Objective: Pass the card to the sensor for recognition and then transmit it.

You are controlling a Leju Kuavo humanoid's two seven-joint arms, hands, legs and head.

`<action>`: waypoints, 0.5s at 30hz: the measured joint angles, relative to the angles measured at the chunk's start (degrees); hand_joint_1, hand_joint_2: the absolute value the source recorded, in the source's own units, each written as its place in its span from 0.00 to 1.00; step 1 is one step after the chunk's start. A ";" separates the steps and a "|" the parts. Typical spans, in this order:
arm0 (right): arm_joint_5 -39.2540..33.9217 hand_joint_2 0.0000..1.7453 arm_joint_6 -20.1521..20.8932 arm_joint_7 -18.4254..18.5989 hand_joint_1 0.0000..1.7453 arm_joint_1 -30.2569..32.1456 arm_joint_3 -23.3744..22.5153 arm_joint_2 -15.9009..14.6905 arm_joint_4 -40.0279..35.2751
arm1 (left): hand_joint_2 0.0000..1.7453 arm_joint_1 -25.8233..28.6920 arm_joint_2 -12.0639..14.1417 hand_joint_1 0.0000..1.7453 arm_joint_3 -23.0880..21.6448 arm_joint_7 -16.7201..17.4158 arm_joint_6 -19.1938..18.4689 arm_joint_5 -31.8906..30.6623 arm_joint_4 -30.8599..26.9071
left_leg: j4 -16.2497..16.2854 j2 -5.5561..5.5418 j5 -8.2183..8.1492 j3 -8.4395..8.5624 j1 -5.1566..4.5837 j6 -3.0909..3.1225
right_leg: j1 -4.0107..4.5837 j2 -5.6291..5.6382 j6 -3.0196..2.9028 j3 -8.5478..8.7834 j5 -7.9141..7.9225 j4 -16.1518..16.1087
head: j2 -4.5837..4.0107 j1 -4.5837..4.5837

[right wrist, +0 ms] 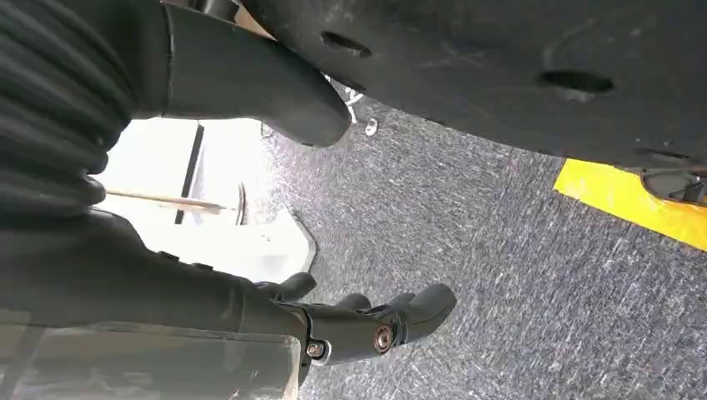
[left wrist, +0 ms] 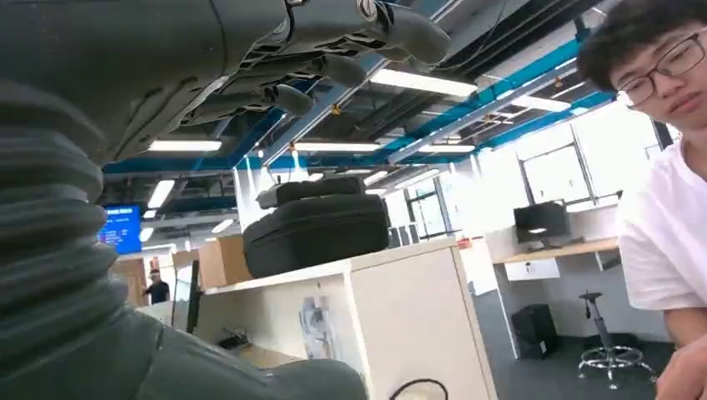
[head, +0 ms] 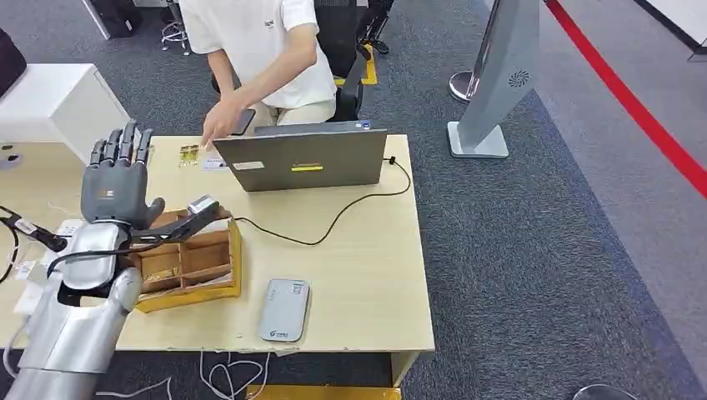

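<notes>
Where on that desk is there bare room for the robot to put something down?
The widest bare stretch is the table's right side, between the laptop, its black cable and the front edge, right of the grey sensor. It is crowded on the left, where the wooden box and the raised left hand sit.

Grey sensor flat near table's front edge.
</notes>
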 joint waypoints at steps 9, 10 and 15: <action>-1.79 1.00 -0.61 -0.63 0.00 0.40 0.00 0.00 0.00 | 1.00 10.96 10.10 0.00 10.46 -1.53 3.12 4.05 -5.49 | -0.16 0.30 0.00 0.03 0.03 -0.02 | 0.01 0.26 -0.06 -0.10 -0.04 0.06 | 0.00 0.02; -1.97 1.00 -1.14 -1.97 0.00 0.41 0.00 0.00 0.00 | 1.00 12.94 11.66 0.00 13.13 -1.93 4.20 5.34 -6.58 | -0.19 0.33 -0.01 0.03 0.04 -0.02 | 0.02 0.30 -0.07 -0.12 -0.05 0.07 | 0.00 0.02; -3.10 1.00 -2.40 -4.07 0.00 0.02 0.00 0.00 0.00 | 1.00 23.32 16.63 0.00 31.16 -7.87 4.53 14.41 -12.61 | -0.22 0.51 -0.08 0.04 0.04 -0.10 | 0.02 0.47 -0.15 -0.17 -0.16 0.05 | 0.00 0.00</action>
